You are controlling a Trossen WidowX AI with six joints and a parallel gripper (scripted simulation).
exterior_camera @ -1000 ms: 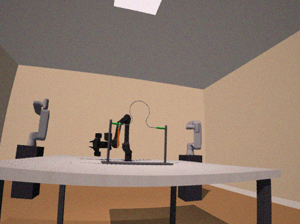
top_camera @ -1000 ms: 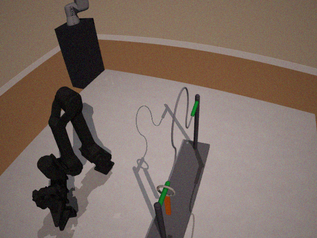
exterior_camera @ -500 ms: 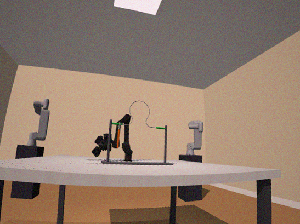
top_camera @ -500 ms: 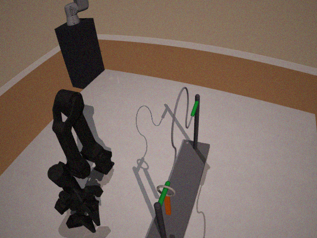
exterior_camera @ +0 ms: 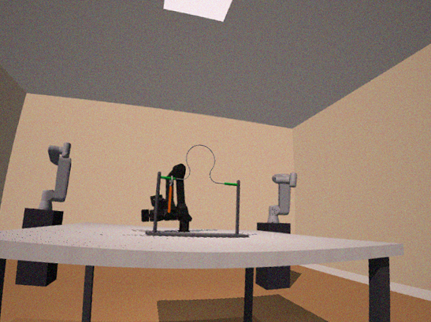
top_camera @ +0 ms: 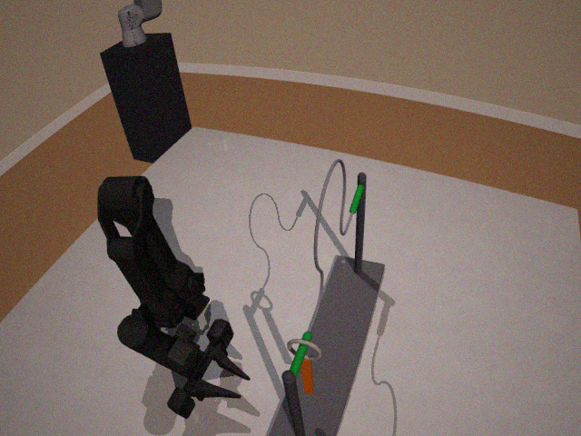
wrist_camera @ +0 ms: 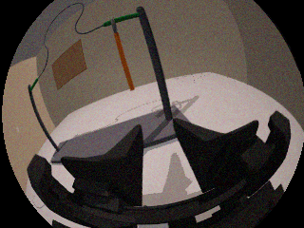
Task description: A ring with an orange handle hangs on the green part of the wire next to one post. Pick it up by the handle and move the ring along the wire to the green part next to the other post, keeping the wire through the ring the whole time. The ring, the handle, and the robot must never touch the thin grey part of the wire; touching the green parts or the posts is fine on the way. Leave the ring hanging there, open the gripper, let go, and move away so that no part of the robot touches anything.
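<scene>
Currently the black two-fingered pincer (top_camera: 244,387) (wrist_camera: 158,125) is partly open and released, nothing between its tapered black fingers, tips apart. It points toward the wire stand, with a gap between it and the orange handle in the top view. Black jointed arm (top_camera: 154,267) (exterior_camera: 181,189) bends down behind it, on the same white tabletop (top_camera: 225,163) (exterior_camera: 86,236) (wrist_camera: 209,85) as the stand.

Task piece: pale grey round ring (top_camera: 315,356) (exterior_camera: 172,179) (wrist_camera: 114,26) hangs on the near green wire sleeve (top_camera: 297,363) (exterior_camera: 165,177) (wrist_camera: 128,18), wire through it. Its flat orange handle (top_camera: 307,376) (exterior_camera: 170,199) (wrist_camera: 124,62) hangs below, just beside the near dark grey post (top_camera: 293,403) (exterior_camera: 156,204) (wrist_camera: 156,64).

From that sleeve, thin grey curved wire (top_camera: 315,234) (exterior_camera: 202,145) (wrist_camera: 46,45) loops up and over, then dips to the far green sleeve (top_camera: 357,199) (exterior_camera: 231,184) (wrist_camera: 33,85) at the far dark grey post (top_camera: 360,230) (exterior_camera: 237,209) (wrist_camera: 40,123). Both posts stand upright on a long grey base plate (top_camera: 344,319) (exterior_camera: 198,234) (wrist_camera: 100,138).
</scene>
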